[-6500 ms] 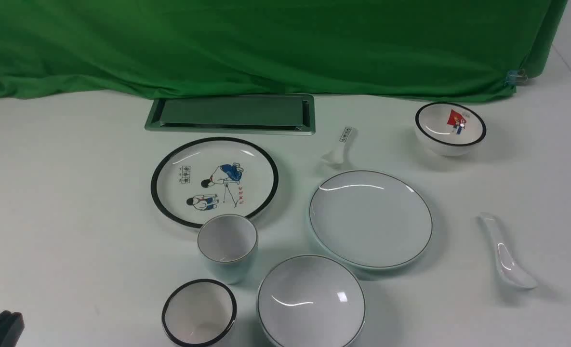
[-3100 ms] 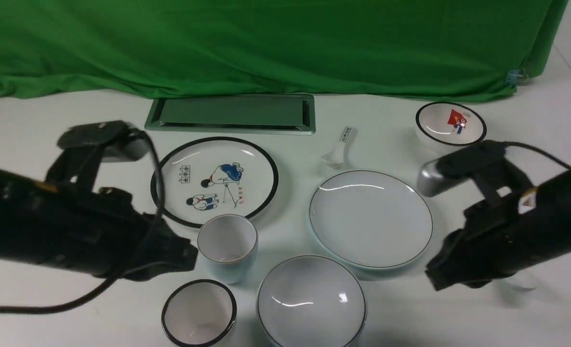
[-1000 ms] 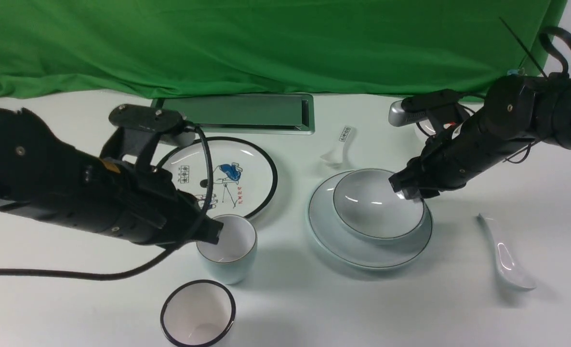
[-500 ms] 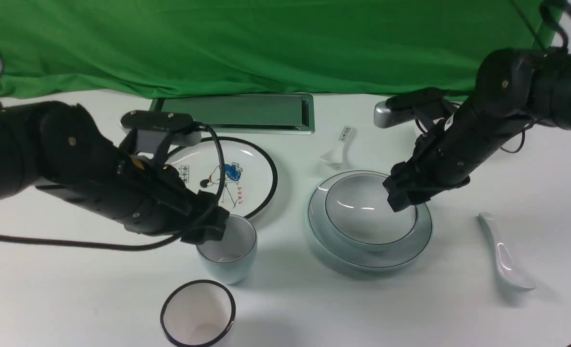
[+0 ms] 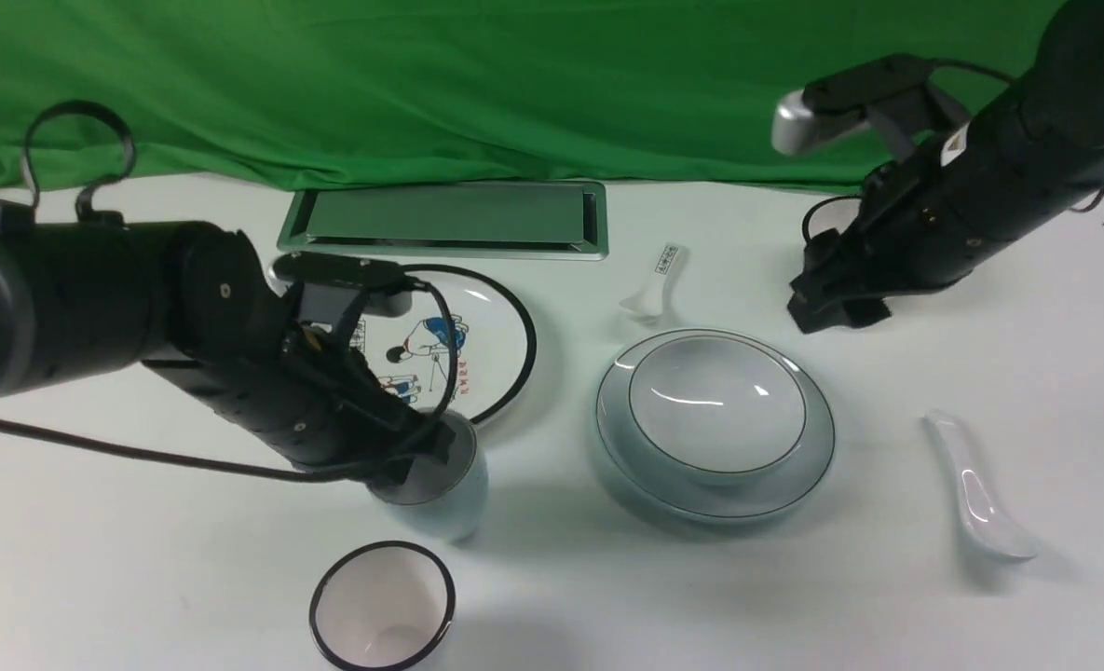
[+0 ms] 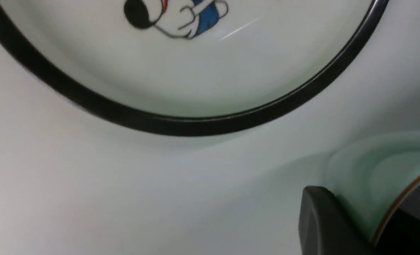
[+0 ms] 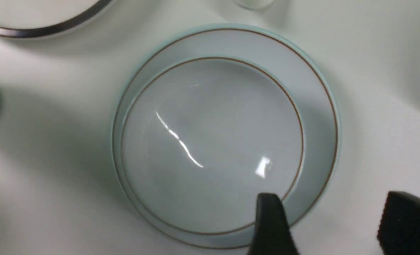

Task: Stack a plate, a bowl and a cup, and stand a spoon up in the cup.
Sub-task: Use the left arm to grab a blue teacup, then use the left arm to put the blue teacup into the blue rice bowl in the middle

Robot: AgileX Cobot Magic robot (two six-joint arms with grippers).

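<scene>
Left claw (image 5: 418,458) clamped on the cup (image 5: 449,508) by its wall, near the cartoon plate (image 5: 500,373)—I judge the bowl (image 5: 719,405), nested on its plate (image 5: 808,471) off to the right, is the next target; right claw (image 5: 838,315) apart, nearer that stack.

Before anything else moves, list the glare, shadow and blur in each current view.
Front view: a curved streak of glare on the bowl, a soft shadow beside the unmarked spoon; right wrist view: a broken bright streak and a small white patch inside the bowl, the dark fingers soft-edged; left wrist view: a thin glint on the cartoon plate, dim shadow beside the cup.
</scene>
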